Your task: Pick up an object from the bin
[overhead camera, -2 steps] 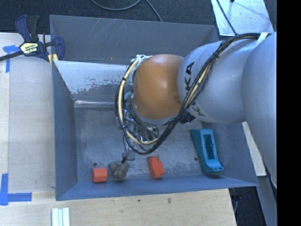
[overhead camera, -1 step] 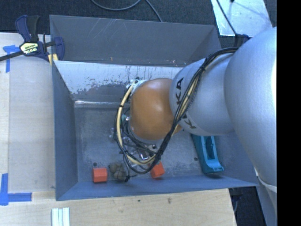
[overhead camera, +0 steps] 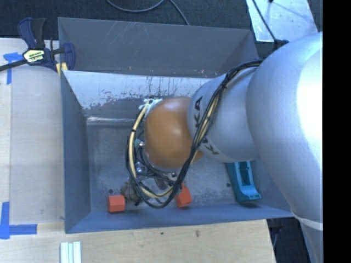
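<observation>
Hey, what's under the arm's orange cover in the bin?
The gripper hangs below it, between an orange cube and an orange piece. What lies right under the cover is hidden.

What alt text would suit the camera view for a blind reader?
A silver robot arm reaches down into a grey metal bin, its gripper low between an orange block and a second orange block. A blue object lies nearer the arm.

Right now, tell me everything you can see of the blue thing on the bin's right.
The blue thing is long and bright blue, plastic by its look. It lies flat on the bin floor near the bin's lower right corner in the view, running roughly top to bottom. The arm hides its upper end. No other loose thing touches it.
</observation>
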`<state>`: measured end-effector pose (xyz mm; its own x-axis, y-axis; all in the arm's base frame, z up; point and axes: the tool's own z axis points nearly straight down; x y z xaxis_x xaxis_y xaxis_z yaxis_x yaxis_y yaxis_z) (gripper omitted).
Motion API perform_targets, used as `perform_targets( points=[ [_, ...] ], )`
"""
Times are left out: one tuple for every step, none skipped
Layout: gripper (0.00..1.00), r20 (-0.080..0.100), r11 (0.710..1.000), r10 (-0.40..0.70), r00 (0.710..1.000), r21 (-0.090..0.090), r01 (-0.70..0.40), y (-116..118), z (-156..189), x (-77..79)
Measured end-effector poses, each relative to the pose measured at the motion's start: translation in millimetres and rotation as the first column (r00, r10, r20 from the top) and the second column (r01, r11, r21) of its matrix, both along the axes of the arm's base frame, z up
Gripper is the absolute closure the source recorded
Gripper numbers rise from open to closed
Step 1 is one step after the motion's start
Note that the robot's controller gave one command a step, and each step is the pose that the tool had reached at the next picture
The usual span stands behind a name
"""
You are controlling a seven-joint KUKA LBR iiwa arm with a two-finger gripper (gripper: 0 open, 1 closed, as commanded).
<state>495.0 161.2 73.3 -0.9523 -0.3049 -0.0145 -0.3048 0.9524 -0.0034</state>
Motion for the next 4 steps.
perform_targets(
  points=[
    [0.0,0.005,1.0,0.0,1.0,0.003,0.0,1.2,0.5,1.1],
    [1.0,-0.002,1.0,0.001,1.0,0.002,-0.001,1.1,-0.1,-0.5],
    [0.0,0.005,1.0,-0.001,1.0,0.003,0.001,1.2,0.6,1.3],
    [1.0,-0.002,1.0,0.0,1.0,0.002,0.0,1.0,-0.4,-0.7]
  ],
)
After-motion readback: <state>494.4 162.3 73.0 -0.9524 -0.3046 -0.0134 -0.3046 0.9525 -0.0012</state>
